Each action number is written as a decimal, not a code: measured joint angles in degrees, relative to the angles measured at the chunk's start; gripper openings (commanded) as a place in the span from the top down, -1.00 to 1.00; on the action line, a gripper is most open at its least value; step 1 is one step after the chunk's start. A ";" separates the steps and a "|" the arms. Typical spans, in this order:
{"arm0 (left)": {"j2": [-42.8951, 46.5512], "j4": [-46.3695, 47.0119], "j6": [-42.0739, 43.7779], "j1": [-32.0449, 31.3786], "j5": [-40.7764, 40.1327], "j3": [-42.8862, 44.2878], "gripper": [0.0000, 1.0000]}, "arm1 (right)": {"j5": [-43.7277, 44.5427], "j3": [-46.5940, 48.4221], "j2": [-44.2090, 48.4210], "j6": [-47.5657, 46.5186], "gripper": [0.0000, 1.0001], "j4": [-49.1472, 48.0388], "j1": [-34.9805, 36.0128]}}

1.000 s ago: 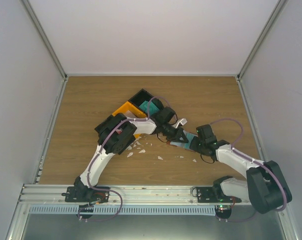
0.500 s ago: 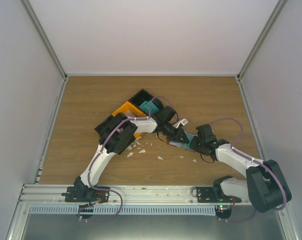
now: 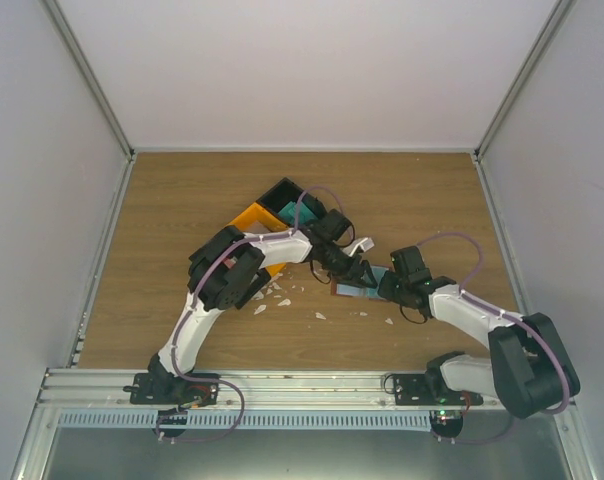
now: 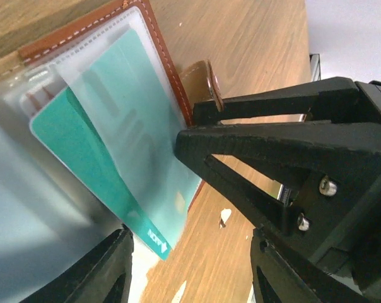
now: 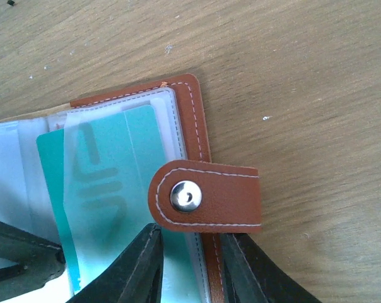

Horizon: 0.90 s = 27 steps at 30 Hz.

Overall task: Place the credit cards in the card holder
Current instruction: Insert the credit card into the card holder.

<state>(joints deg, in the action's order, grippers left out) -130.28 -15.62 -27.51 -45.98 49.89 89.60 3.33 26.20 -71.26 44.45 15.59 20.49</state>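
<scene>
The card holder [image 3: 357, 291] lies open on the table, brown with a light blue inside. A teal credit card [image 4: 96, 158] sits partly inside one of its clear sleeves, one corner sticking out. My left gripper [image 4: 190, 252] hangs open just behind that corner, holding nothing; in the top view the left gripper [image 3: 354, 272] is over the holder's far edge. My right gripper [image 5: 190, 243] is closed on the card holder's brown edge [image 5: 206, 252], just below the snap tab [image 5: 206, 202]. In the top view the right gripper [image 3: 384, 287] is at the holder's right side.
A black-and-orange tray [image 3: 252, 216] stands behind the left arm, with a teal card [image 3: 287, 212] in its black compartment. A white piece [image 3: 361, 243] is part of my left gripper. Small white scraps [image 3: 282, 296] are scattered on the wood in front.
My left gripper has opened and let go of the teal card, which stays in the sleeve. The right jaws have narrowed on the holder's edge. Both grippers shifted slightly left.
</scene>
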 measured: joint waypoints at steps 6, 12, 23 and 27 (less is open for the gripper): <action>2.32 -3.74 1.18 0.02 -3.06 -0.15 -0.22 | 0.20 0.35 0.35 -0.28 0.41 1.38 0.00; 6.47 -7.28 2.58 0.87 -6.16 -0.66 -0.30 | 2.14 4.59 4.83 -1.11 0.28 9.05 -0.04; 24.83 -9.68 4.87 9.81 -22.25 -9.40 0.24 | 0.09 15.30 2.03 -5.46 0.28 8.04 2.29; 27.10 -11.28 5.92 14.29 -29.53 -12.11 0.38 | -1.99 16.06 -4.15 -5.46 0.31 6.12 6.43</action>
<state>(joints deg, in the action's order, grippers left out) -103.18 -26.89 -21.58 -31.68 20.36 77.49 1.34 42.26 -75.42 38.98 21.71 26.92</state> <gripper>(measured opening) 0.339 0.353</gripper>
